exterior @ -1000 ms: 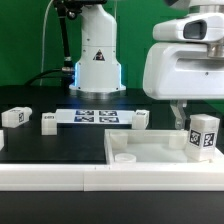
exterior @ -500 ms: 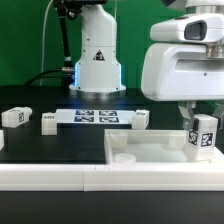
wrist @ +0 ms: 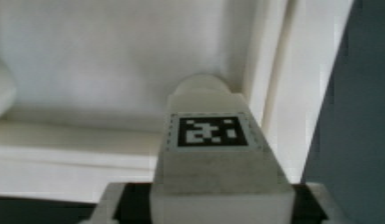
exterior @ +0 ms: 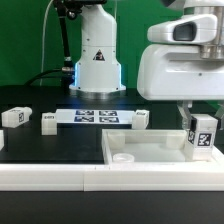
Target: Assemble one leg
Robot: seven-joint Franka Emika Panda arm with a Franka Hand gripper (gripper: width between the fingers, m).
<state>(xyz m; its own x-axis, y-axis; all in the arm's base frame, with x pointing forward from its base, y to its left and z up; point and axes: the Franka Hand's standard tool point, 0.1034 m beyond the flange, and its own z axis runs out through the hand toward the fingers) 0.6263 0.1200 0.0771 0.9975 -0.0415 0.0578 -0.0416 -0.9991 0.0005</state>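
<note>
My gripper (exterior: 200,122) is shut on a leg (exterior: 203,136), a short white post with a black-and-white tag, held upright over the near right corner of the large white panel (exterior: 150,150). In the wrist view the leg (wrist: 212,140) fills the middle, tag facing the camera, with the dark fingers (wrist: 125,204) on both sides of it. The panel (wrist: 82,120) lies behind it. A round socket (exterior: 124,157) shows at the panel's near left corner. Three more legs lie on the table: one (exterior: 15,117) at far left, one (exterior: 48,122) beside it, one (exterior: 140,119) by the panel.
The marker board (exterior: 95,117) lies at mid table in front of the robot base (exterior: 97,60). A white rail (exterior: 110,177) runs along the near table edge. The large white arm housing (exterior: 180,60) hangs over the exterior view's right.
The gripper has closed on the leg. The leg has turned and the panel has shifted slightly left.
</note>
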